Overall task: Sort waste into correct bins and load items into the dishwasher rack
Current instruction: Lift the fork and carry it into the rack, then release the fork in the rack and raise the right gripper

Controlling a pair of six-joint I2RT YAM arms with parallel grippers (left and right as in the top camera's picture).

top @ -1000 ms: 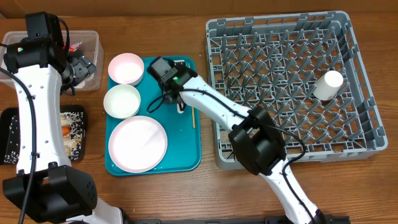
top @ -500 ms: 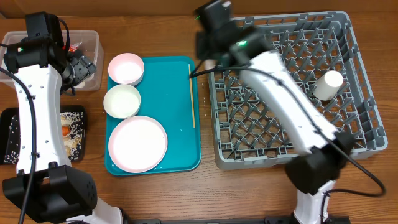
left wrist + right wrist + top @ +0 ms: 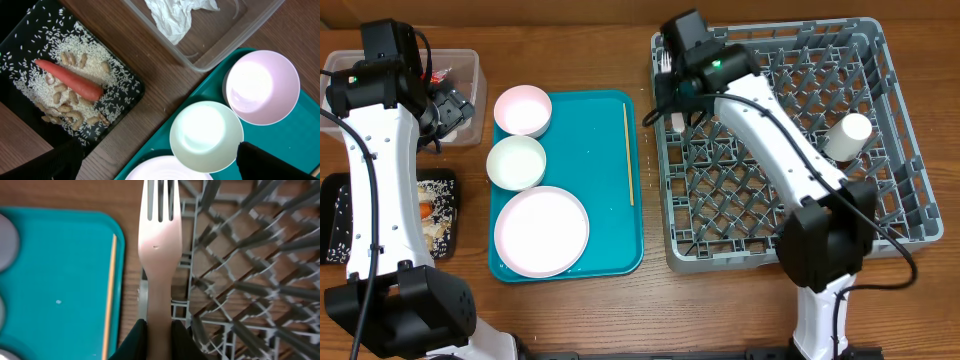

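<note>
My right gripper (image 3: 159, 336) is shut on the handle of the white plastic fork (image 3: 160, 245). It holds the fork over the left rear edge of the grey dishwasher rack (image 3: 890, 200), tines pointing away. A white cup (image 3: 847, 136) lies in the rack. The thin wooden stick (image 3: 628, 150), a pink bowl (image 3: 523, 110), a white bowl (image 3: 516, 162) and the plate (image 3: 541, 231) sit on the teal tray (image 3: 600, 200). My left gripper (image 3: 445, 108) hangs open and empty beside the clear tub (image 3: 465, 65), which holds a napkin (image 3: 172, 17). The carrot (image 3: 70, 82) and rice lie in the black tray (image 3: 20, 40).
A small red wrapper (image 3: 445, 73) shows in the clear tub. The rack's upright pegs fill its floor. Bare wood lies between the teal tray and the rack, and along the table's front edge.
My right gripper has lifted the fork off the teal tray and carried it right and back to the rack's left rear edge. The left arm has not moved.
</note>
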